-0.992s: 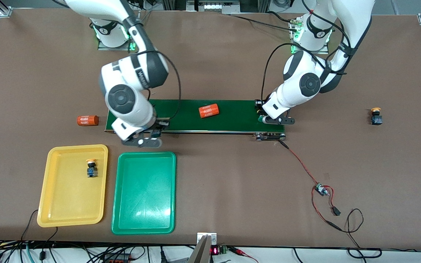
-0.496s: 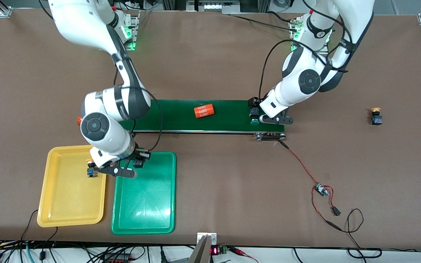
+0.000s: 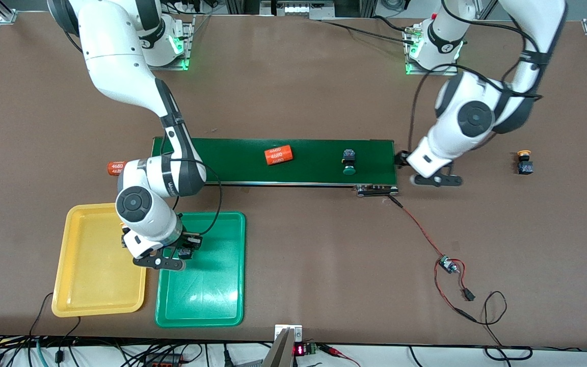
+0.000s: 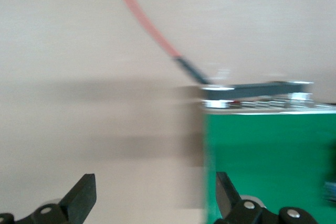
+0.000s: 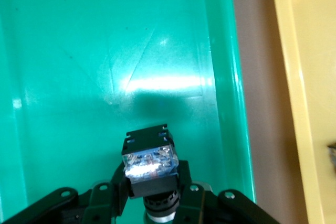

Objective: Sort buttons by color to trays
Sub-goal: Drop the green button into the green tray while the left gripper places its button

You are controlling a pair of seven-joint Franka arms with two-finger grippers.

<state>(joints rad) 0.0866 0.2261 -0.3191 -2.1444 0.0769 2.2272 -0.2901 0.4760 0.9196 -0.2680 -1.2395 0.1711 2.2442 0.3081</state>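
Brown desk (image 3: 293, 76), cables along its camera-side edge. Dark-green conveyor belt (image 3: 273, 162) mid-desk carries an orange "4680" cylinder (image 3: 278, 155) and a green-capped button (image 3: 348, 161); a second cylinder (image 3: 116, 167) lies at the belt's right-arm end.

Yellow tray (image 3: 97, 257) and green tray (image 3: 202, 270) sit side by side near the camera-side edge.

Right gripper (image 5: 152, 195), over the green tray, is clamped on a black-bodied button (image 5: 150, 160).

Left gripper (image 4: 152, 198), jaws apart and empty, is off the belt's left-arm end.

A yellow-capped button (image 3: 525, 162) lies toward the left arm's end.
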